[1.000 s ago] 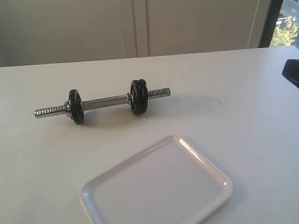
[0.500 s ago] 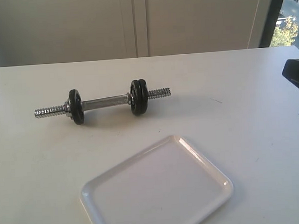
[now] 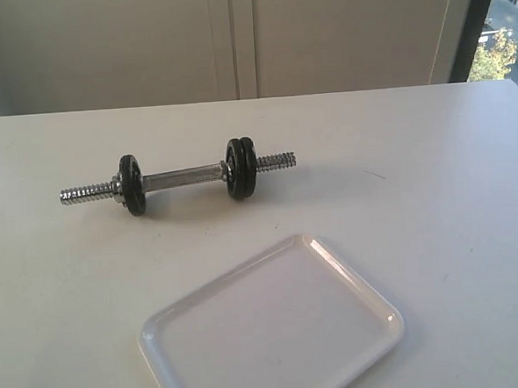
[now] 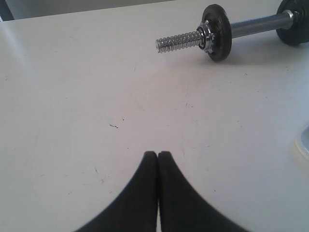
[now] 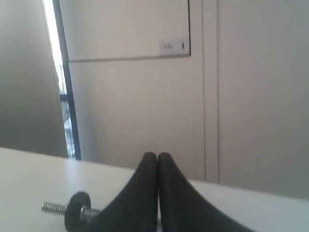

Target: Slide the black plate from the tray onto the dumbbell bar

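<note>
The black plate (image 3: 241, 168) is judged seated on the dumbbell bar (image 3: 183, 177) toward the far edge of the bench (image 3: 435, 192), the tray (image 3: 276, 334) by the front edge being bare and the left hand (image 4: 158, 154) and right hand (image 5: 157, 155) closed empty, yet it could be shaken off if the bar were rolled.

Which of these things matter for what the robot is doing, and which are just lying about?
Part of the job: tray, empty; bar; black plates, on the bar; left end effector and right end effector, both shut.
Background only: table; window.
</note>
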Tool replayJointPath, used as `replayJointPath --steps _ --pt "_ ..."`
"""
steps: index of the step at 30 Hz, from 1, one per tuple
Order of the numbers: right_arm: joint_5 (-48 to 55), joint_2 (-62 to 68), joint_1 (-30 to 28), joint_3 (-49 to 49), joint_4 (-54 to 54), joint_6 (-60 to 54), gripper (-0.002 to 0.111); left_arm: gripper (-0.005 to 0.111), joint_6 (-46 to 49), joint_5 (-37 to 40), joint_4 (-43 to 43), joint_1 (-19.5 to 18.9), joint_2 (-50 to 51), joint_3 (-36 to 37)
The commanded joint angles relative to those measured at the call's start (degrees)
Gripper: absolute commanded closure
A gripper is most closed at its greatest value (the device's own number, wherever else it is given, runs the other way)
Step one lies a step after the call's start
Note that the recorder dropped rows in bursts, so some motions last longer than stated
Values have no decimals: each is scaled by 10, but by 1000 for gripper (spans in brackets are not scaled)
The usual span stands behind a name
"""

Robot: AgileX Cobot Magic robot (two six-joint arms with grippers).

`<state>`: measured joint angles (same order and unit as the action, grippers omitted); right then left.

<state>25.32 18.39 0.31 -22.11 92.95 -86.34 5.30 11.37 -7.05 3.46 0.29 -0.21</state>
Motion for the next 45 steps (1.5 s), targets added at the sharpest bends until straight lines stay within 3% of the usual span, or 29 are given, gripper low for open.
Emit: replayJointPath --steps 1,7,11,20,24,27,34,41,45 --pt "0 -123 3 6 -3 22 108 107 -4 2 -1 0 -3 2" --pt "33 -184 3 8 -28 28 108 107 -4 3 -1 0 -3 2" --pt "48 -184 3 26 -49 125 108 107 -4 3 -1 0 -3 2" --pt "55 -184 3 40 -695 713 108 107 -4 3 -1 0 -3 2" --pt "41 -184 3 62 -873 856 108 107 -4 3 -1 0 -3 2" --pt "36 -184 3 81 -944 933 108 107 -4 3 -1 0 -3 2" --pt "13 -184 3 137 -963 957 108 107 -4 3 -1 0 -3 2" --pt "4 -184 3 221 -903 956 108 107 -4 3 -1 0 -3 2" --pt "-21 -184 3 221 -883 906 108 107 -4 3 -1 0 -3 2"
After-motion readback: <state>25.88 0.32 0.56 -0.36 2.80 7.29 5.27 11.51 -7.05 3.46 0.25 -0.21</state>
